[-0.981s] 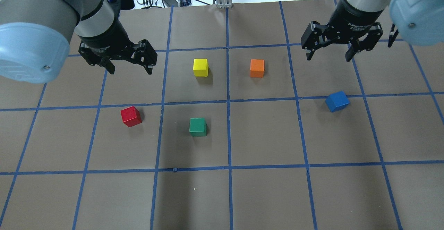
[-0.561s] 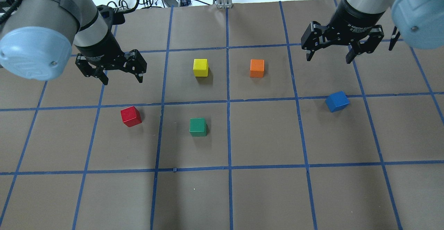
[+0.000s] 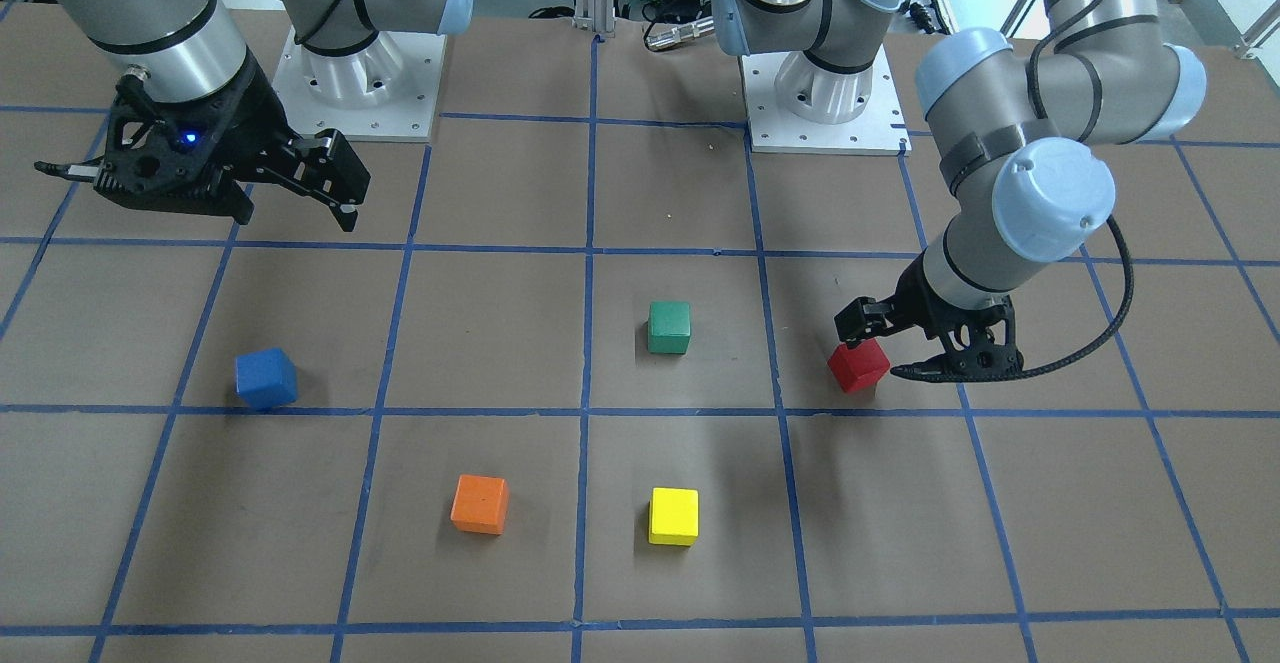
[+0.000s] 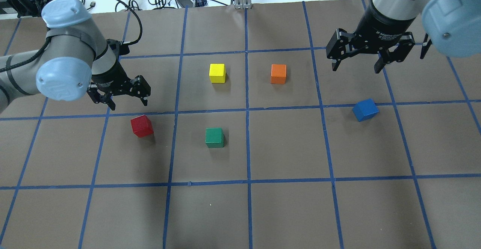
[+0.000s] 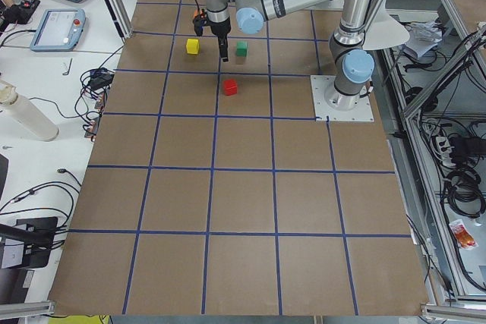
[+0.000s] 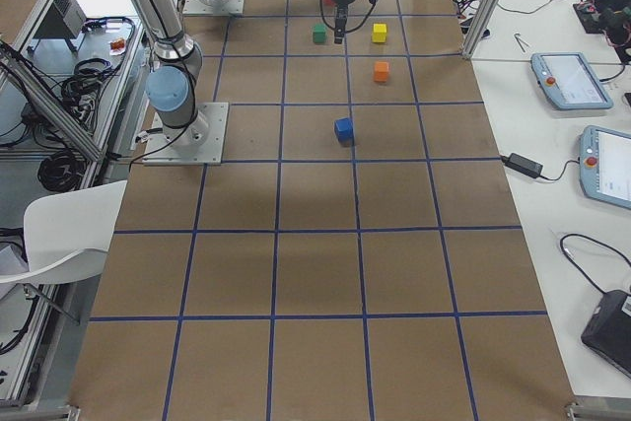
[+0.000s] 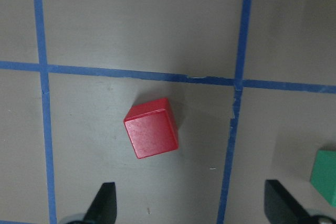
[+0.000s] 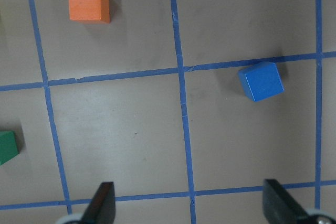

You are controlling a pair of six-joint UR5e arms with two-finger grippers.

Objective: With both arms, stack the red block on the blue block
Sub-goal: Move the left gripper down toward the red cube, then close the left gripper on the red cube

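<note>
Top and front cameras look down from opposite sides and share the whole worktop (image 4: 285,211); wrist cameras sit close.

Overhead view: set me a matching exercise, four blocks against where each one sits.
Blocks:
1 red block
2 blue block
3 green block
4 orange block

Places in this view:
A block nearest the right claw
B block nearest the left claw
C level with the yellow block, on its right
D straight below the yellow block

Pairs: 1-B, 2-A, 3-D, 4-C

Green cube (image 4: 214,137), yellow cube (image 4: 217,73), orange cube (image 4: 278,74) on gridded table (image 4: 285,211)
</note>
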